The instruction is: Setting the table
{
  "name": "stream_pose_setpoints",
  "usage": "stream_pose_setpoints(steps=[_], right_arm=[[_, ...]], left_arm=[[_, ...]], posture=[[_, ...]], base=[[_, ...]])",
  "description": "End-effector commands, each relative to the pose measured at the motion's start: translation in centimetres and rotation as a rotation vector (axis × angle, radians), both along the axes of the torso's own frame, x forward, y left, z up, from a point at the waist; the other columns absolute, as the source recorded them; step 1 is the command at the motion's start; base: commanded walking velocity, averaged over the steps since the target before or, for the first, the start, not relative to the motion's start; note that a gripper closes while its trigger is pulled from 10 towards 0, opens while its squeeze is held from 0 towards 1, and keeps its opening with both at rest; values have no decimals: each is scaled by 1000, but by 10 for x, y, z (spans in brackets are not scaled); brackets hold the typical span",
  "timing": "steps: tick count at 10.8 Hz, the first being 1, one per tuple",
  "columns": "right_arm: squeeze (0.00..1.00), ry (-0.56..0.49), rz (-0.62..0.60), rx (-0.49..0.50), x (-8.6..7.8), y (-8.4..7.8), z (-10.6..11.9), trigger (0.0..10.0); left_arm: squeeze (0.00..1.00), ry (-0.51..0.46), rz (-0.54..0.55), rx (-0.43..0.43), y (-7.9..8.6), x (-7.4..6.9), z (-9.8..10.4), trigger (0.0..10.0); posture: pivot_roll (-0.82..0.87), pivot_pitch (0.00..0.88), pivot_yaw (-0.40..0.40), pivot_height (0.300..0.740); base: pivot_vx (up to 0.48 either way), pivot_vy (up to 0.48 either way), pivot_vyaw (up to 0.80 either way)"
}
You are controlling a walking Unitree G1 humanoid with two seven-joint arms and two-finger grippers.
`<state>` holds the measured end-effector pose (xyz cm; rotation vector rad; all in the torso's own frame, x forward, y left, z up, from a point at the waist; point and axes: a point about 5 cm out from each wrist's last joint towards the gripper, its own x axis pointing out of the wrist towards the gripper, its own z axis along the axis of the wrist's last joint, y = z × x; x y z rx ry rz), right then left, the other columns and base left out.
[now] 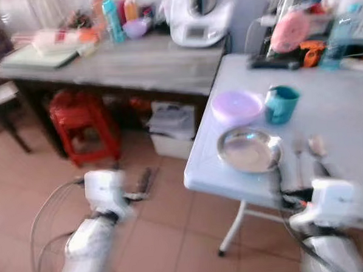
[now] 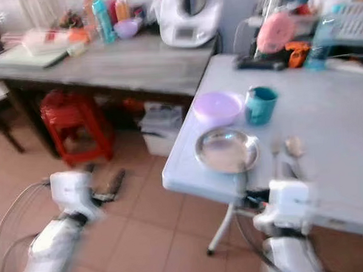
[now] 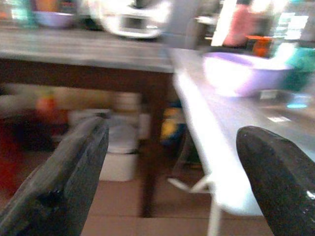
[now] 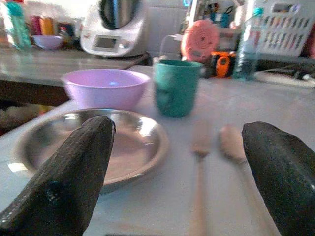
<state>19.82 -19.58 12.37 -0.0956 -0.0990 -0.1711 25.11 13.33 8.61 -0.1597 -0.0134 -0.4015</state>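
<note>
Right wrist view is showing the right gripper hovering low over the near edge of the white table, its 2 black fingers standing wide apart with nothing between them. Just beyond the jaws, a steel plate is lying in front of one finger, while a fork and a spoon are lying side by side in the open gap, handles pointing toward the gripper. Past the plate, a lilac bowl is sitting next to a teal cup, the 2 close together; the plate's far rim is looking very near the bowl, though blur is making contact hard to judge.

Left wrist view is showing the left gripper hanging beside the table's corner, slightly higher than the tabletop, with its jaws also spread wide and empty. The table edge is running away between its fingers, and the lilac bowl is showing beyond them.

Farther off, a grey counter is carrying a white kitchen machine, and a red stool is standing under it. Both head views are blurring noticeably.
</note>
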Motion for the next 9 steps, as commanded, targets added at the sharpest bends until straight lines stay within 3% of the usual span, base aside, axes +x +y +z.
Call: stream_pose_setpoints(steps=[1,3,7,9], right_arm=[[0,-34,34,14,4,10,6,10000],[0,-30,29,3,4,10,7,10000],[0,9,-48,-38,1,-3,3,10000],[0,41,-78,3,-1,-12,-2,10000]], left_arm=[[0,-15,36,29,16,2,5,10000],[0,-11,27,36,16,2,3,10000],[0,-24,-192,96,14,-6,-1,10000],[0,-21,-262,100,13,-7,-1,10000]], posture=[[-32,45,32,740],[-31,45,33,740],[-34,53,21,740],[-39,57,19,740]], base=[[322,0,0],[141,0,0],[0,0,0],[0,0,0]])
